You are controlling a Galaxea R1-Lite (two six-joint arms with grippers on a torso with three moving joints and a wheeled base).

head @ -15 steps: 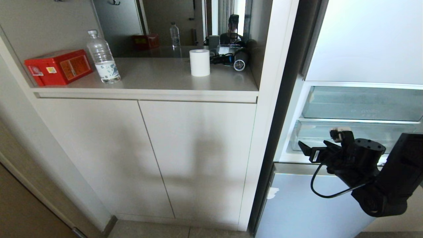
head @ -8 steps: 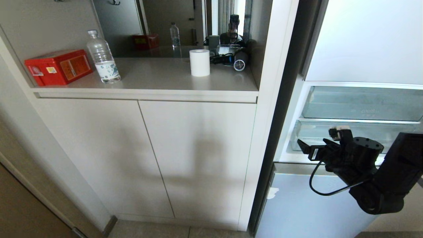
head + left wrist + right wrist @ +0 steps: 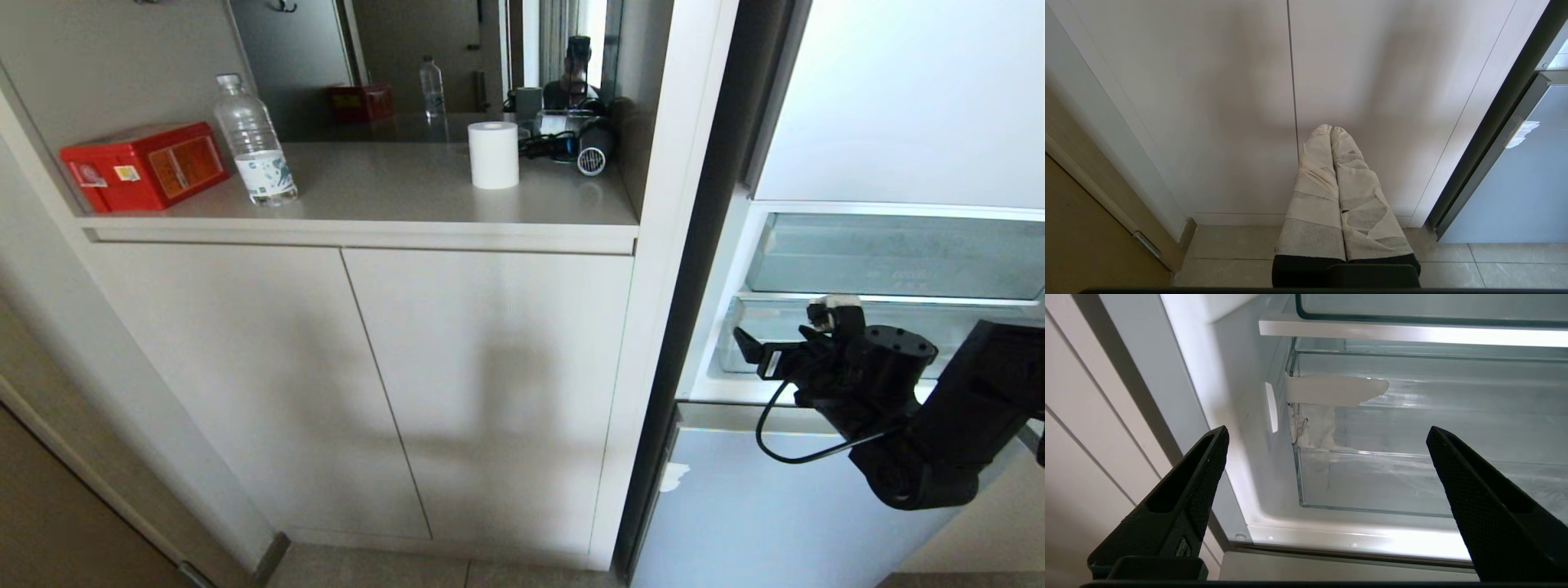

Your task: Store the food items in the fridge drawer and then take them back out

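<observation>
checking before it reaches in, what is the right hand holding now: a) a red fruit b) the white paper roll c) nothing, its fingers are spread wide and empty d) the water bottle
c, the right hand has its two black fingers spread wide with nothing between them, only the clear fridge drawer showing through the gap.

Left gripper (image 3: 1333, 130), tape-wrapped fingers (image 3: 1314, 196) together, points at cabinet doors (image 3: 1208, 102); tiled floor (image 3: 1241, 249) below, probably fridge panel (image 3: 1515, 188) beside.
</observation>
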